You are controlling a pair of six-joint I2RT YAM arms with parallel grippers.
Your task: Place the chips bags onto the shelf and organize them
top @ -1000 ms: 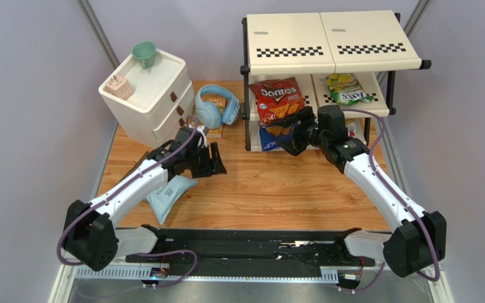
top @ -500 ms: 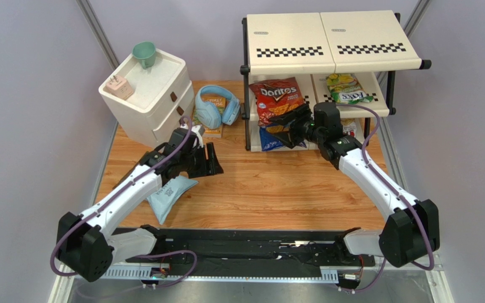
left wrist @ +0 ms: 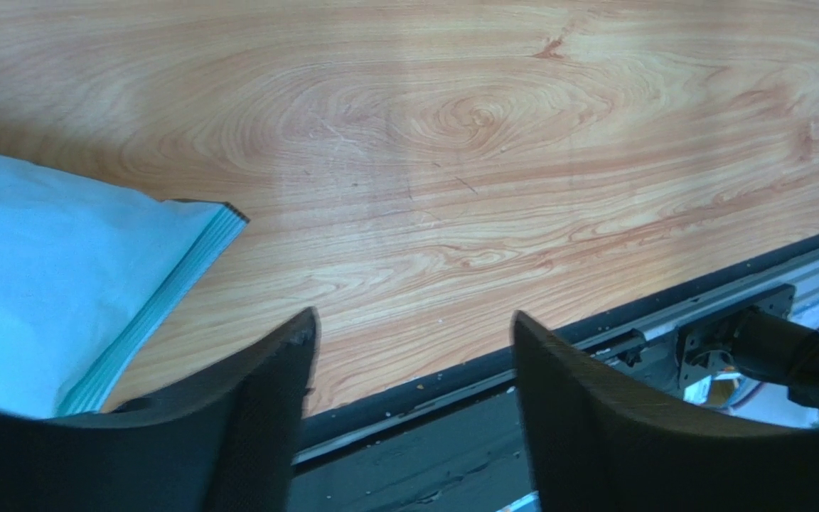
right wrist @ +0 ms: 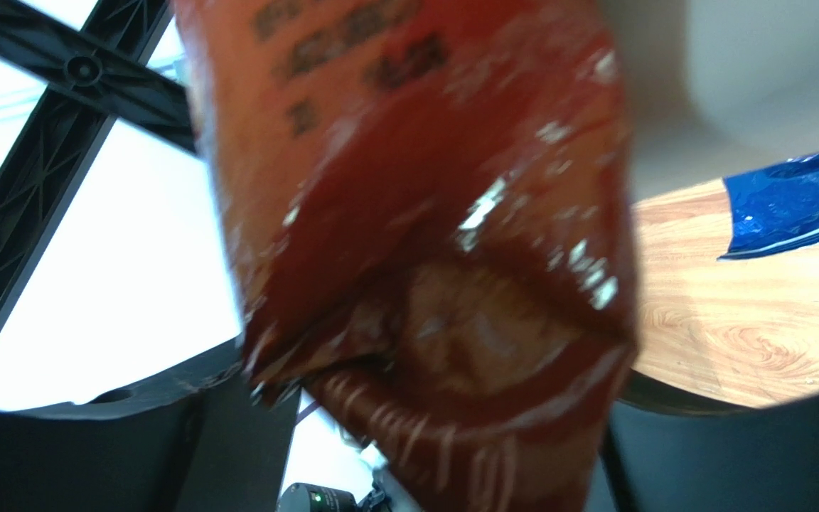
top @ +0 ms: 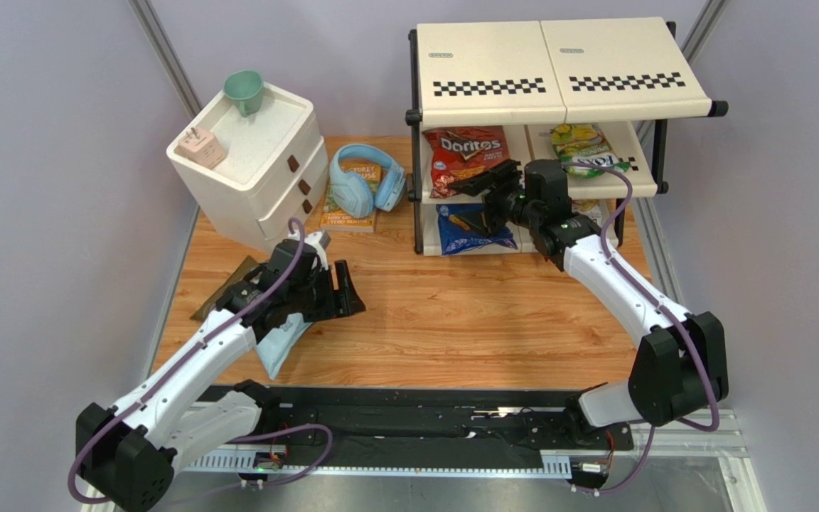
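One, the right pincer (right wrist: 419,443), is open around the red Doritos bag (top: 465,147); left pincer (left wrist: 414,347) gapes.

Bright, even overhead light; the top view is sharp, soft shadows on the table (top: 467,309). Left wrist view: crisp, one faint glare band. Right wrist view: the red bag (right wrist: 424,245) is blurred and glinting, the backdrop seemingly blown out.

table (top: 457,309) — smooth wood grain | red Doritos bag (right wrist: 424,267) — glossy crinkled foil
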